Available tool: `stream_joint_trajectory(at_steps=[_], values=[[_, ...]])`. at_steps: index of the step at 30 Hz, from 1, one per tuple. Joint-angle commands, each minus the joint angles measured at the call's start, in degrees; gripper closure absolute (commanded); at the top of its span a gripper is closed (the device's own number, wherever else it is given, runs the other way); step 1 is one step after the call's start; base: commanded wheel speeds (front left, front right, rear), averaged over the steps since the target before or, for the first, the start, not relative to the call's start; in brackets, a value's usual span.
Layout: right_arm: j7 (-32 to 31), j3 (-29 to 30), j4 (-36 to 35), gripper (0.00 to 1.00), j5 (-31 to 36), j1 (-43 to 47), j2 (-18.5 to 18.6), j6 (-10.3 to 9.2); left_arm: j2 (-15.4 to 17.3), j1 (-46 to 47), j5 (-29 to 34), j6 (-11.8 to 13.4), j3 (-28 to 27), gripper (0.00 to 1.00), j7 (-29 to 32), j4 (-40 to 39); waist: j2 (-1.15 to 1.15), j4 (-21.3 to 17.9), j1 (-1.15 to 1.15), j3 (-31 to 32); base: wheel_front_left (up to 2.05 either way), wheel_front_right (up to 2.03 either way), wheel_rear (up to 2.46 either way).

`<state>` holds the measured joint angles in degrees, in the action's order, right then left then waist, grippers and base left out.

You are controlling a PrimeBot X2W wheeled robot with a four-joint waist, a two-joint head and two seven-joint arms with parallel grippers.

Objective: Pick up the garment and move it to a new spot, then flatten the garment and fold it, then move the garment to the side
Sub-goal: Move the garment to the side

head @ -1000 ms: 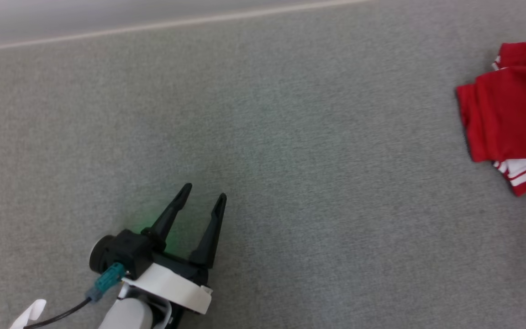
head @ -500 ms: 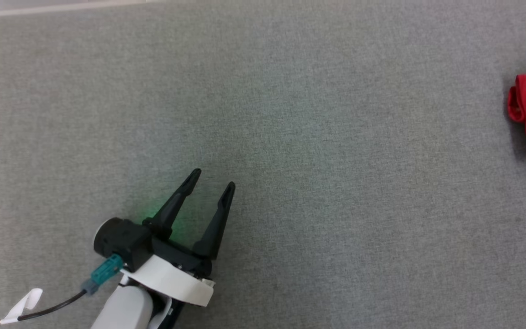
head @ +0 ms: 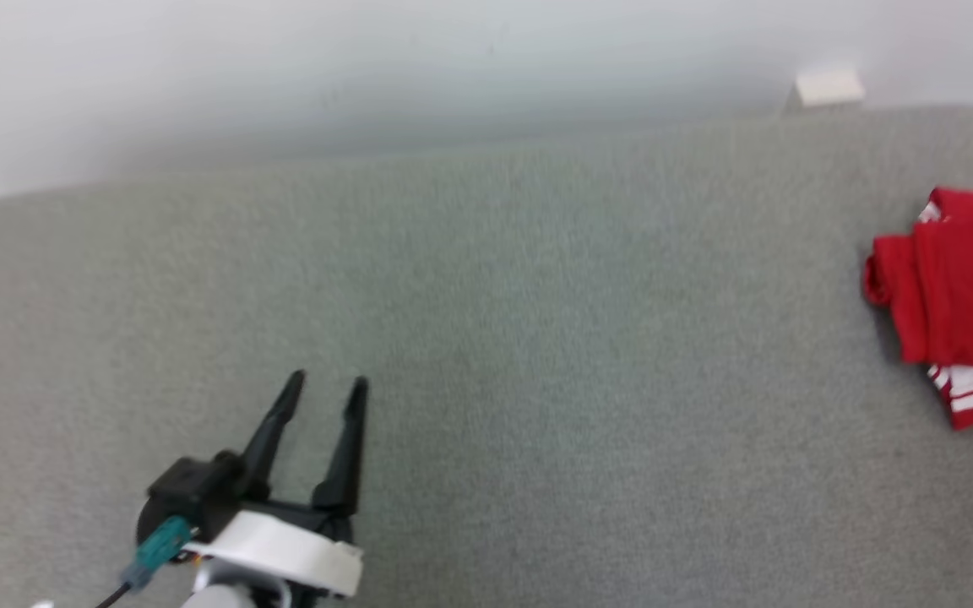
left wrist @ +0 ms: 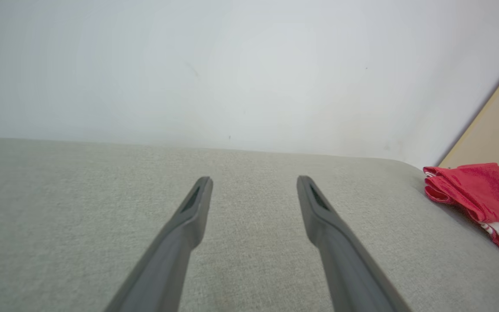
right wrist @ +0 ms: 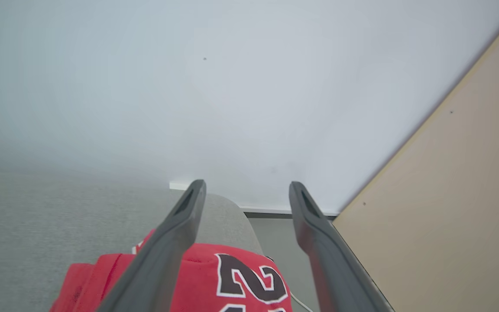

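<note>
The garment [head: 959, 295] is red with white stripes and lies folded on the grey fabric surface [head: 537, 380] at the right edge of the head view. In the left wrist view the garment [left wrist: 474, 190] rests far to the right, near the surface's rounded corner. My left gripper [head: 328, 380] is open and empty at the lower left, well away from the garment, and its fingers [left wrist: 254, 180] hover over bare fabric. My right gripper [right wrist: 247, 185] is open high above the garment [right wrist: 232, 277], whose dark number print faces up, and nothing is between its fingers.
A white wall [head: 453, 67] rises behind the surface, with a small white box [head: 828, 87] at its foot. A beige panel [right wrist: 448, 195] stands to the right beyond the surface's rounded end. Grey floor [right wrist: 275, 234] and a thin white cable [right wrist: 301, 303] lie between them.
The head camera has tilted up, so the wall now shows above the surface. The garment stays at the right edge. My left gripper remains open and empty.
</note>
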<state>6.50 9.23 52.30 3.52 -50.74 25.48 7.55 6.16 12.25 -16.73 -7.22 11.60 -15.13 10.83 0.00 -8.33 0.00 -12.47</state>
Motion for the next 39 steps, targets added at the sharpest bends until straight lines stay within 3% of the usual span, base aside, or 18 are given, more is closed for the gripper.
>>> stream_joint_trajectory(at_steps=[1, 8, 13, 20, 29, 39], values=[[0.6, -2.2, -1.5, 0.0, -2.0, 2.4, -1.1, -0.15, -0.1, -1.6, -0.6, 0.3, -1.5, 0.0, 0.0, 0.0, 0.0, 0.8, 0.0, 6.1, 0.0, 0.0, 0.0], [1.7, -10.7, -16.4, 0.0, -13.0, 13.4, -3.8, -0.15, -0.4, -4.5, 0.8, 0.9, -7.0, 0.0, 0.0, -0.3, 0.0, 2.7, 0.0, 12.7, 0.0, 0.0, 0.0], [1.0, -11.3, -28.8, 0.0, -17.3, 23.9, -4.4, -0.15, -1.1, -5.8, -1.1, 1.1, -9.1, 0.0, 0.0, 1.4, 0.0, 3.4, 0.0, 14.5, 0.0, 0.0, 0.0], [3.4, -10.7, -40.5, 0.0, -21.0, 37.5, -10.0, -0.15, -1.8, -8.9, 0.1, 1.8, -12.1, 0.0, 0.0, 0.6, 0.0, 3.4, 0.0, 15.9, 0.0, 0.0, 0.0], [7.4, -11.7, -42.7, 0.0, -20.7, 48.0, -15.9, -0.15, -2.5, -12.0, 2.3, 0.7, -12.7, 0.0, 0.0, 4.3, 0.0, 3.3, 0.0, 15.8, 0.0, 0.0, 0.0], [8.5, -12.3, -41.0, 0.0, -21.3, 49.0, -17.3, -0.15, -3.0, -12.0, 1.7, 0.0, -12.2, 0.0, 0.0, 5.4, 0.0, 2.9, 0.0, 15.7, 0.0, 0.0, 0.0]])
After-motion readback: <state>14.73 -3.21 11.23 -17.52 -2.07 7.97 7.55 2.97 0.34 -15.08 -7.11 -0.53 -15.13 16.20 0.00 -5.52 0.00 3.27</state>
